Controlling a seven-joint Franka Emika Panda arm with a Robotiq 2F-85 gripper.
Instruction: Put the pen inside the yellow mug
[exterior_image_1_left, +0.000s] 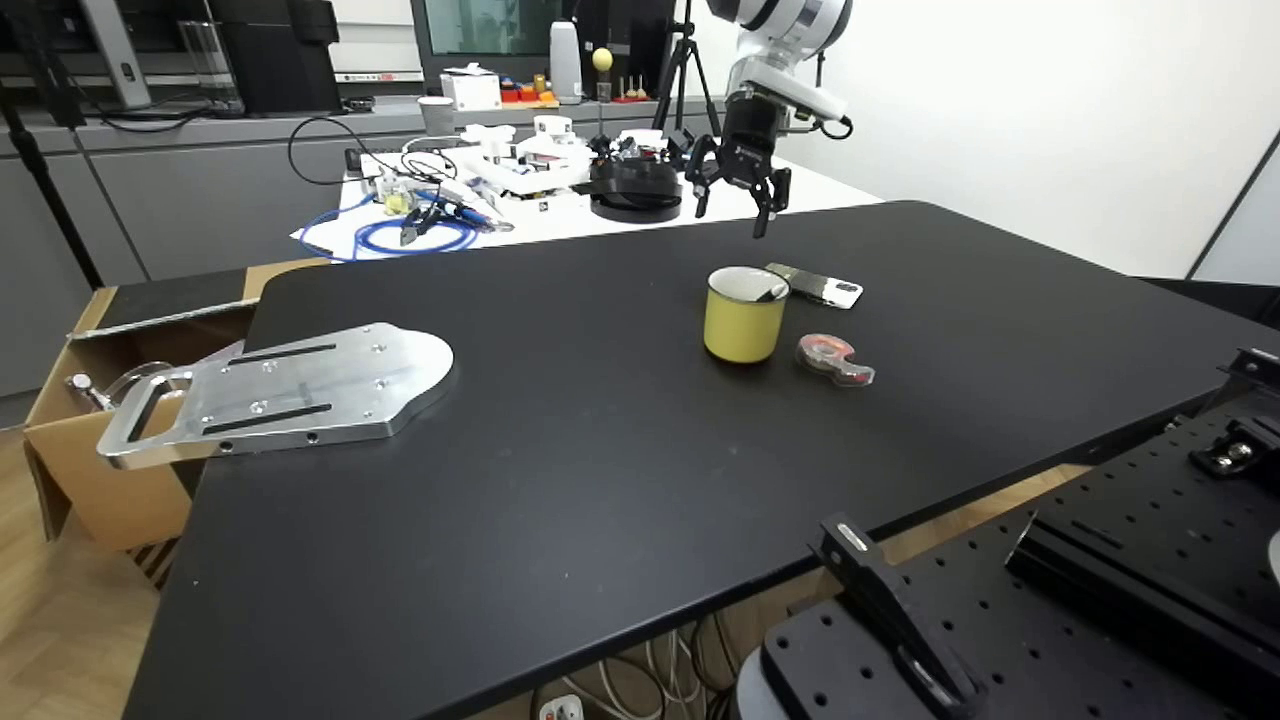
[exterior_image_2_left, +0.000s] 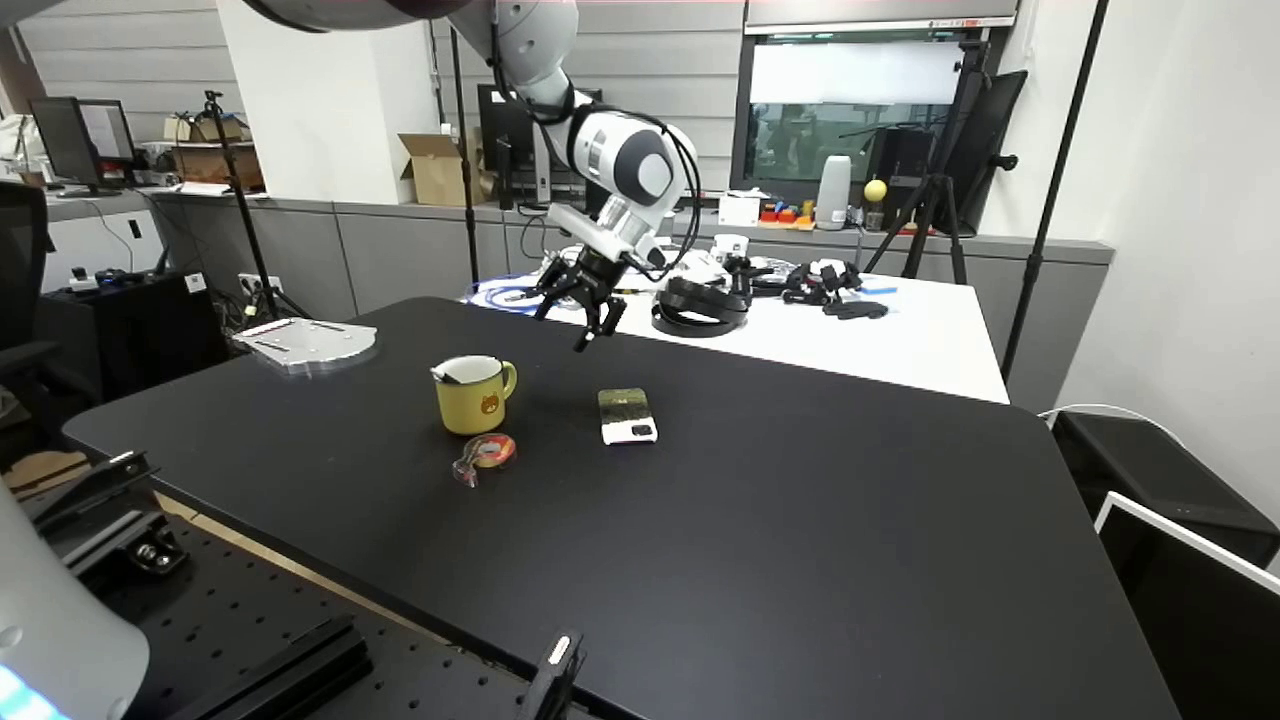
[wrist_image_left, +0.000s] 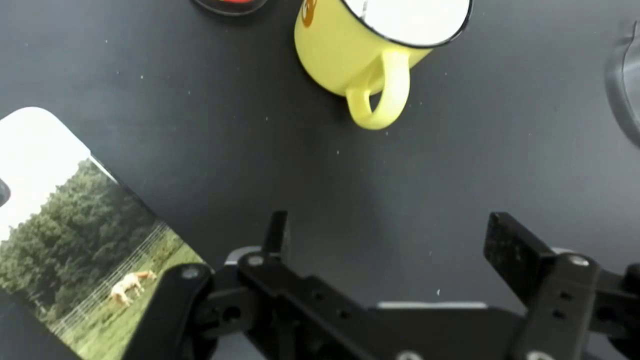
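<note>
The yellow mug (exterior_image_1_left: 744, 328) stands upright on the black table in both exterior views (exterior_image_2_left: 470, 404). It shows at the top of the wrist view (wrist_image_left: 340, 55) with its handle toward my gripper. A pen (exterior_image_1_left: 771, 294) with a dark part and a light part leans inside the mug near its rim. Its end also shows in an exterior view (exterior_image_2_left: 445, 377); in the wrist view only a thin bit of it shows. My gripper (exterior_image_1_left: 730, 222) is open and empty, above the table and apart from the mug. In the wrist view its fingers (wrist_image_left: 390, 217) are wide apart with bare tabletop between them.
A phone-like item with a landscape picture (exterior_image_2_left: 626, 416) lies beside the mug, left in the wrist view (wrist_image_left: 85, 240). A clear tape dispenser (exterior_image_1_left: 835, 360) lies close to the mug. A silver metal plate (exterior_image_1_left: 300, 385) lies at the table's edge. A white table with cables stands behind.
</note>
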